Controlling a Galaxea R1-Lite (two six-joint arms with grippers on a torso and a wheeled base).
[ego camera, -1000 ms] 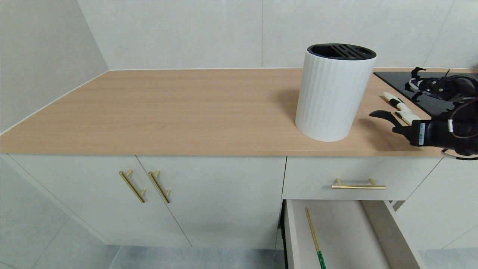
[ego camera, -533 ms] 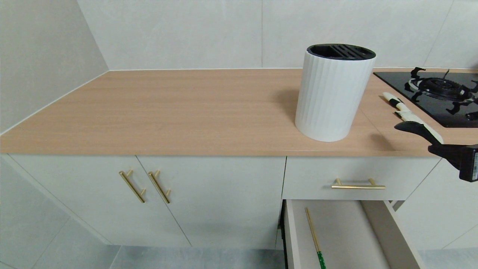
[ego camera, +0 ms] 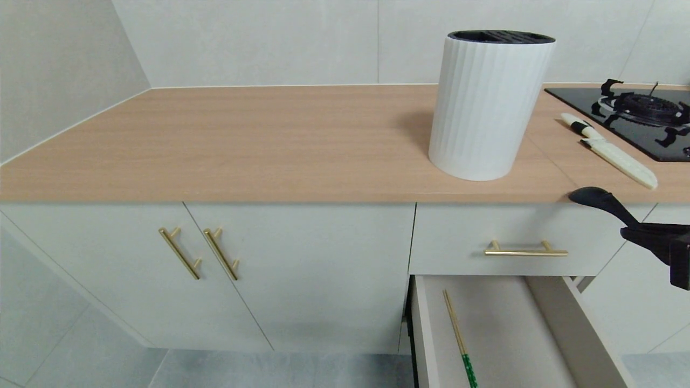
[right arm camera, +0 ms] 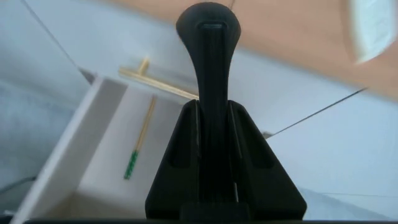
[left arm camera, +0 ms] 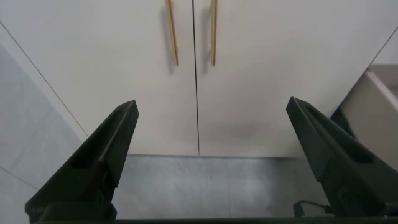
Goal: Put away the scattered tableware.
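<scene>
Retreat of the right gripper [ego camera: 586,195]: a second ago it hovered over the light wooden countertop [ego camera: 269,145] beside the cream-bladed knife with a black-banded handle [ego camera: 609,150]; it now hangs below the counter edge, and the head camera has dipped too. The knife lies untaken near the white ribbed cylindrical knife block [ego camera: 488,108], so putting it away is probably still to do. The right gripper's fingers are closed on a black handle. Left gripper [left arm camera: 211,109] splayed wide, empty. Wooden green-tipped chopsticks [ego camera: 458,337] lie in the open white lower drawer [ego camera: 420,328].
</scene>
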